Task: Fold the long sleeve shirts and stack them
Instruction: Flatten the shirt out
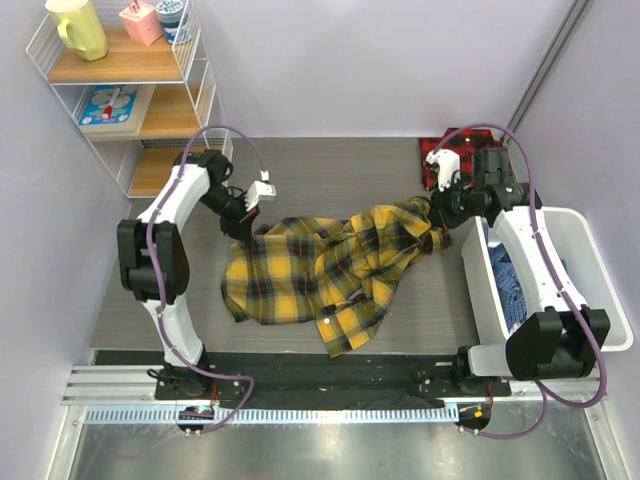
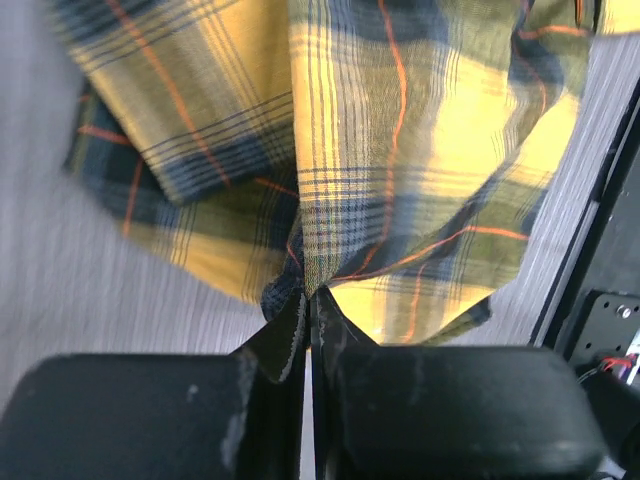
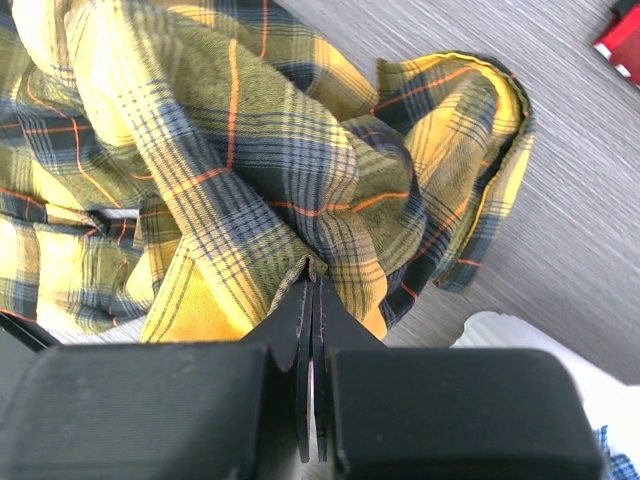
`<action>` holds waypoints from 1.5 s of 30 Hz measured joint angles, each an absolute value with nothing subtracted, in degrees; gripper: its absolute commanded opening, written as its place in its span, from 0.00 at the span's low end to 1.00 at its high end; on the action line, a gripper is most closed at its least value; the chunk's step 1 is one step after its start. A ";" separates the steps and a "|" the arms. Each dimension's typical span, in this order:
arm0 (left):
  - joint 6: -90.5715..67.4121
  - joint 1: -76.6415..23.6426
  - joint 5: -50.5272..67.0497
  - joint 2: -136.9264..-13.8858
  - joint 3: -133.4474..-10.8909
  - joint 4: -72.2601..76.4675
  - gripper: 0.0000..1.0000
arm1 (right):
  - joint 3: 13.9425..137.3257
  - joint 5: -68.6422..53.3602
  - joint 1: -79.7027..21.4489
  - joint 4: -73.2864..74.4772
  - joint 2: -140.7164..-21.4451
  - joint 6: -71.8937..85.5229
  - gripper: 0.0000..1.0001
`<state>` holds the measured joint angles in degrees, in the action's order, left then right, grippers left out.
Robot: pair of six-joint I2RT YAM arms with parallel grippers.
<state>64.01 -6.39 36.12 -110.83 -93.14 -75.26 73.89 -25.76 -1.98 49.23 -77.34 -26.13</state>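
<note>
**Both claws pinched on the yellow flannel**

My left claw (image 2: pixel 308 300) is closed tight on a fold of the yellow plaid shirt (image 1: pixel 320 275), gripping it at its far-left edge. From my left wrist the two fingertips meet with a peak of cloth nipped between them, and the fabric spreads away from them.

My right claw (image 3: pixel 312 275) is likewise clamped on the same shirt, at its far-right end. A ridge of the check cloth is caught between the tips there, with bunched folds around it.

The yellow shirt lies crumpled across the middle of the grey table (image 1: pixel 330 170), stretched between my two claws. One part trails toward the near edge.

The red-and-black shirt (image 1: pixel 462 138) sits at the far right of the table, beyond my right arm and partly hidden by it.

A white bin (image 1: pixel 590 260) stands along the right side with blue cloth (image 1: pixel 510 290) inside. A wire shelf (image 1: pixel 120 90) stands at the far left, a yellow pitcher (image 1: pixel 78 25) on its top board.
</note>
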 measured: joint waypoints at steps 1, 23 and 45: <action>63.05 -5.96 36.12 -109.45 -93.14 -75.13 0.00 | 73.89 -25.71 -1.78 49.23 -77.21 -25.80 0.01; 32.56 -0.38 15.27 -82.37 -101.38 -50.94 0.00 | 95.77 -19.90 0.78 31.99 -76.86 -4.97 0.01; 21.45 0.80 4.34 -50.17 -95.74 -26.30 0.00 | 111.66 -19.29 1.19 28.08 -60.07 7.60 0.01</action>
<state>21.45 0.80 4.34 -50.17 -95.74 -26.30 111.66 -19.29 1.19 28.08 -60.07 7.60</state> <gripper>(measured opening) 0.003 0.020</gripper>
